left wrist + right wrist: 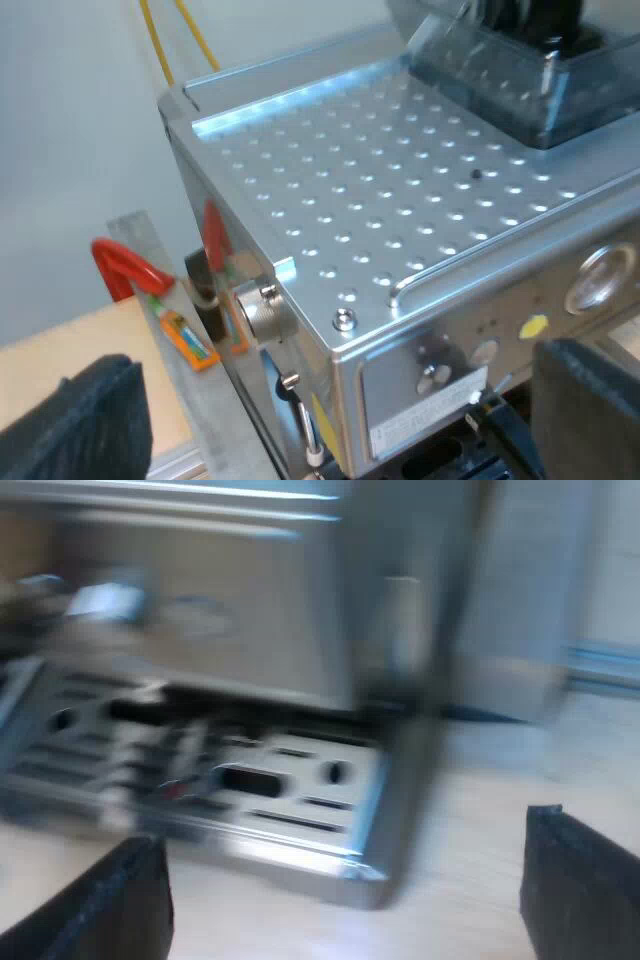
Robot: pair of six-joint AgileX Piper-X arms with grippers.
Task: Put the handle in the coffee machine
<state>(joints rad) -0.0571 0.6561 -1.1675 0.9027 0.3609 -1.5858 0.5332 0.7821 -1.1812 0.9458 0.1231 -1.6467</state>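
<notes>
jaws wide and empty on the left gripper, over the espresso machine top, and the right gripper, before its drip tray. advise a level, square approach under the machine's front before any locking twist.

- Wall: pale grey and plain, rising behind the table in the left wrist view and catching soft, even light.
- Tabletop: light wood, lying under the wall.
- Metal rail: grey, running along the tabletop's edge.
- Red clamp: curved, sitting at the rail's far end.
- Orange item: small and flat, lying on the rail near the clamp; its kind cannot be told.
- Wooden surface, right wrist view: stretching toward a pale panel.
- Bluish strip: running along beside the panel.
</notes>
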